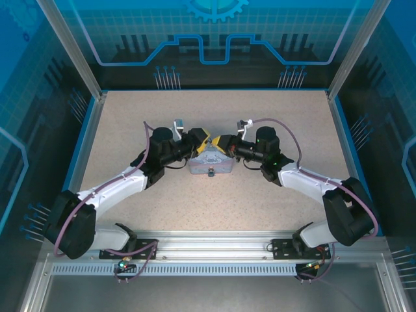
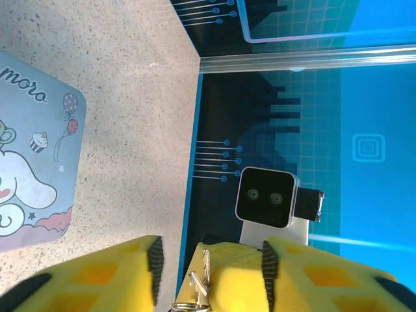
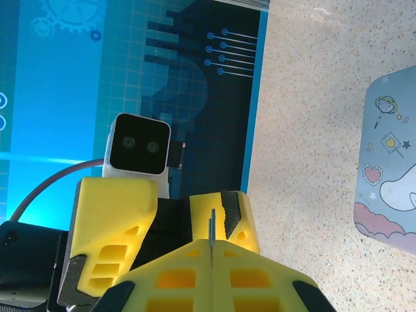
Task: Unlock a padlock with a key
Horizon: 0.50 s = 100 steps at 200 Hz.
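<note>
Key first: the key (image 3: 211, 229) pokes out as a thin dark sliver, edge-on, just beyond the tips of the right gripper (image 3: 211, 252), whose two yellow fingers are pressed together on it. From the left wrist the key (image 2: 202, 273) shows a bit broader, a small ring (image 2: 184, 305) dangling under it, lying against the right gripper's yellow tip. The left gripper (image 2: 211, 259) is about half open, one dark pad (image 2: 155, 257) on either side of that tip and touching nothing that I can see.

From above, the left gripper (image 1: 202, 140) and right gripper (image 1: 223, 143) meet nose to nose in the air. Beneath them and a little toward the arm bases sits the padlock (image 1: 211, 173), a small dark speck on the near face of the lavender tin (image 1: 197, 169), too small to tell which way its keyhole faces. The tin rests on the speckled table (image 1: 130, 130).

My read: this is the key-handling step, a mid-air regrasp or handover, and the padlock is not yet approached. The next move likely calls for the left fingers to close on the ring end without knocking the key askew. After that, one arm must bring the blade down and toward the near face of the tin, lined up with the keyhole, while the other steadies the padlock
</note>
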Each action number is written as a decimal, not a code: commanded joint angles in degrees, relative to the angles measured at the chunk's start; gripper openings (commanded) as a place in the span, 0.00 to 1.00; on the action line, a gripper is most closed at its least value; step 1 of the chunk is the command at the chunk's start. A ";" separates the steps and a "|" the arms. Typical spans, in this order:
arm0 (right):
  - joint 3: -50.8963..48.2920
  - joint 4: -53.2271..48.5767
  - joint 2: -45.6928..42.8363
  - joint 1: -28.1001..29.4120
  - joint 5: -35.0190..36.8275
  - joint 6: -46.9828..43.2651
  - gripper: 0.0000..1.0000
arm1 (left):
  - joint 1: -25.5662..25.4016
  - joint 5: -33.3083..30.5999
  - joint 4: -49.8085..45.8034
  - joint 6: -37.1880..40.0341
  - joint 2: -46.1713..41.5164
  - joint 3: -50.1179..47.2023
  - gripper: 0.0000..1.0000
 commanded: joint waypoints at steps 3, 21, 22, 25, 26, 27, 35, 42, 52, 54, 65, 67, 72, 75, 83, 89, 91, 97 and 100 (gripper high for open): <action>-0.11 1.66 0.20 -0.56 0.74 0.59 0.00 | -0.23 -0.16 1.36 -0.69 0.68 -0.18 0.35; -0.07 2.08 0.67 -0.47 0.77 0.80 0.00 | -0.29 -0.02 1.58 -0.82 0.76 -0.04 0.29; -0.07 2.13 0.72 -0.51 0.85 0.85 0.00 | -0.25 -0.02 1.58 -0.76 0.76 -0.03 0.29; -0.19 2.25 0.77 -0.49 0.77 0.82 0.00 | -0.29 0.04 1.58 -0.77 0.76 -0.02 0.28; -0.17 2.31 0.81 -0.48 0.77 0.90 0.00 | -0.29 0.01 1.58 -0.78 0.76 -0.06 0.28; -0.16 2.34 0.84 -0.47 0.76 0.90 0.00 | -0.30 0.04 1.58 -0.74 0.76 -0.04 0.28; -0.14 2.54 0.95 -0.47 0.76 0.99 0.00 | -0.27 0.05 1.58 -0.75 0.76 -0.03 0.26; -0.21 2.54 0.97 -0.47 0.76 1.04 0.00 | -0.28 -0.02 1.58 -0.71 0.75 -0.13 0.24; -0.29 2.54 0.97 -0.47 0.76 1.06 0.00 | -0.30 -0.10 1.63 -0.83 0.74 -0.18 0.22; -0.26 2.54 0.98 -0.47 0.76 1.03 0.00 | -0.32 -0.11 1.66 -0.82 0.69 -0.17 0.21; -0.24 2.54 0.98 -0.47 0.79 0.99 0.00 | -0.35 -0.11 1.67 -0.87 0.71 -0.25 0.19; -0.29 2.58 1.04 -0.47 0.81 0.99 0.00 | -0.38 -0.09 1.67 -0.87 0.68 -0.28 0.18; -0.25 2.53 1.04 -0.48 0.79 1.00 0.00 | -0.31 -0.19 1.74 -0.79 0.76 -0.26 0.17; -0.24 2.54 1.04 -0.47 0.76 0.99 0.00 | -0.34 -0.19 1.76 -0.85 0.76 -0.27 0.16; -0.24 2.54 1.04 -0.49 0.84 1.04 0.00 | -0.34 -0.15 1.80 -0.85 0.76 -0.32 0.12; -0.22 2.52 1.05 -0.48 0.85 0.99 0.00 | -0.37 -0.11 1.85 -0.81 0.76 -0.28 0.09; -0.24 2.47 1.08 -0.47 0.85 1.03 0.00 | -0.36 -0.11 1.85 -0.79 0.76 -0.24 0.08; -0.18 2.41 1.04 -0.47 0.94 1.03 0.00 | -0.37 -0.11 1.80 -0.86 0.76 -0.27 0.06; -0.12 2.37 1.04 -0.47 0.96 1.04 0.00 | -0.45 -0.13 1.72 -0.84 0.76 -0.27 0.05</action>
